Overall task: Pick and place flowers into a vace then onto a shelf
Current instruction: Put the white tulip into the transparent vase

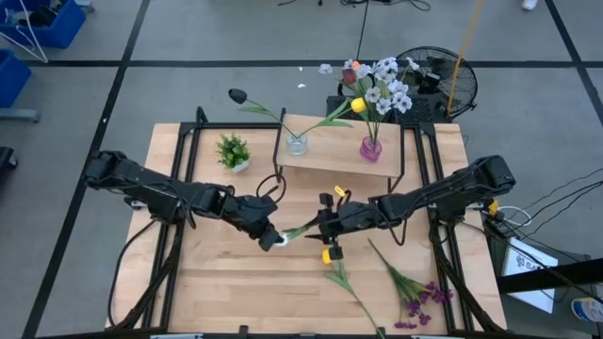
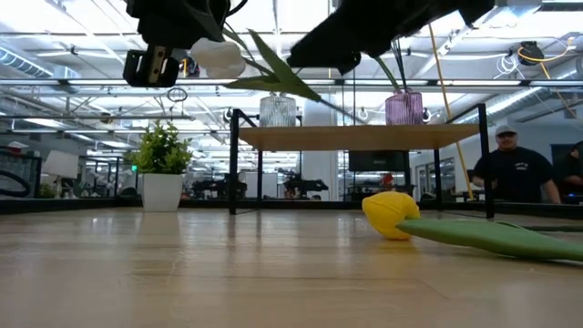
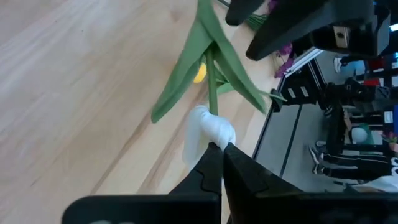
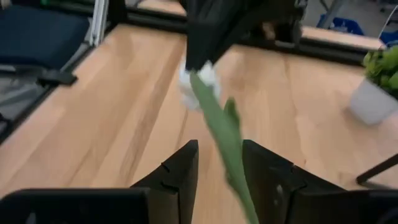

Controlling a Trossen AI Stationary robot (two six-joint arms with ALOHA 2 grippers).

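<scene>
Above the wooden desk (image 1: 217,273), left gripper (image 1: 274,239) jaws clamp a white tulip (image 1: 283,237); right gripper (image 1: 325,224) jaws straddle its stem, parted.

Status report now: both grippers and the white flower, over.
Left gripper shut on white flower, lifted. Right gripper open around its stem. Yellow flower lies below.

Two dark jointed arms, black cables; end effector (image 1: 324,224) fingers flat, black
</scene>
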